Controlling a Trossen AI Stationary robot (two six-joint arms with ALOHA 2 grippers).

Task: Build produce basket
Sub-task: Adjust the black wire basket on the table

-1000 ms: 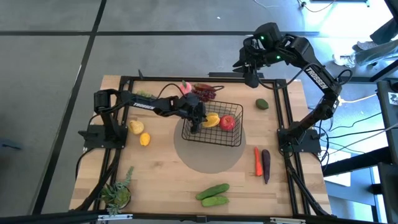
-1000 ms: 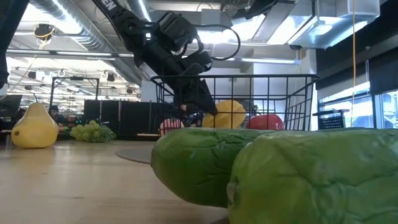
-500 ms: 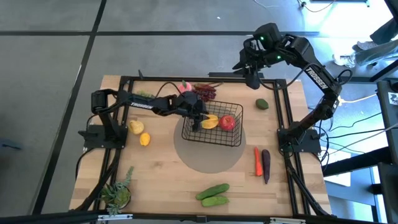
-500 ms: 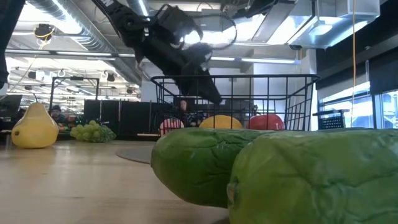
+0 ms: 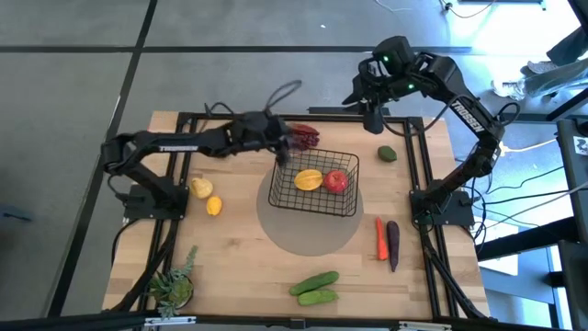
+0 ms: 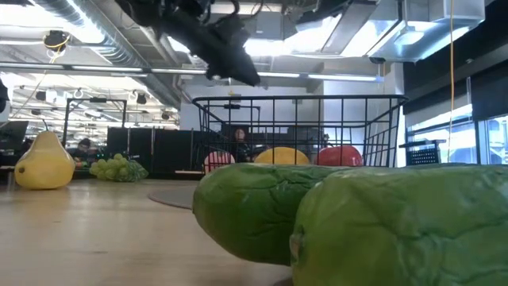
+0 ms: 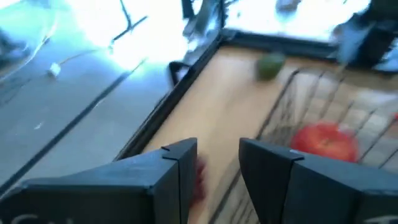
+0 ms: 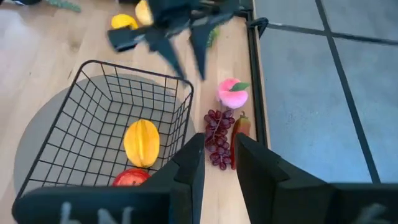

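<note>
The left end effector (image 5: pixel 283 150) is hovering above the far left corner of the basket (image 5: pixel 314 184), its fingers (image 7: pixel 177 163) standing apart with nothing between them. Beneath it, inside the basket, the yellow-orange star fruit (image 5: pixel 308 179) and the red apple (image 5: pixel 336 181) are lying side by side; the basket itself is sitting on a round grey mat (image 5: pixel 303 230) near the middle of the surface (image 5: pixel 239 248). Just beyond the basket's far edge, the purple grapes (image 5: pixel 308 138) and a pink peach (image 8: pixel 232 92) are resting on the wood.

The right end effector (image 5: pixel 372 117) is waiting high over the far edge of the surface, fingers (image 8: pixel 193 163) slightly parted and holding nothing.

Farther out, a green lime-like fruit (image 5: pixel 388 154) is lying near the far right corner, a carrot (image 5: pixel 380 237) and an eggplant (image 5: pixel 393 244) are lying side by side to the right, two cucumbers (image 5: pixel 314 287) are touching at the near edge, and a yellow pear (image 5: pixel 200 188) and a lemon (image 5: pixel 213 206) are sitting to the left. A potted plant (image 5: pixel 173 285) is standing at the near left corner.
</note>
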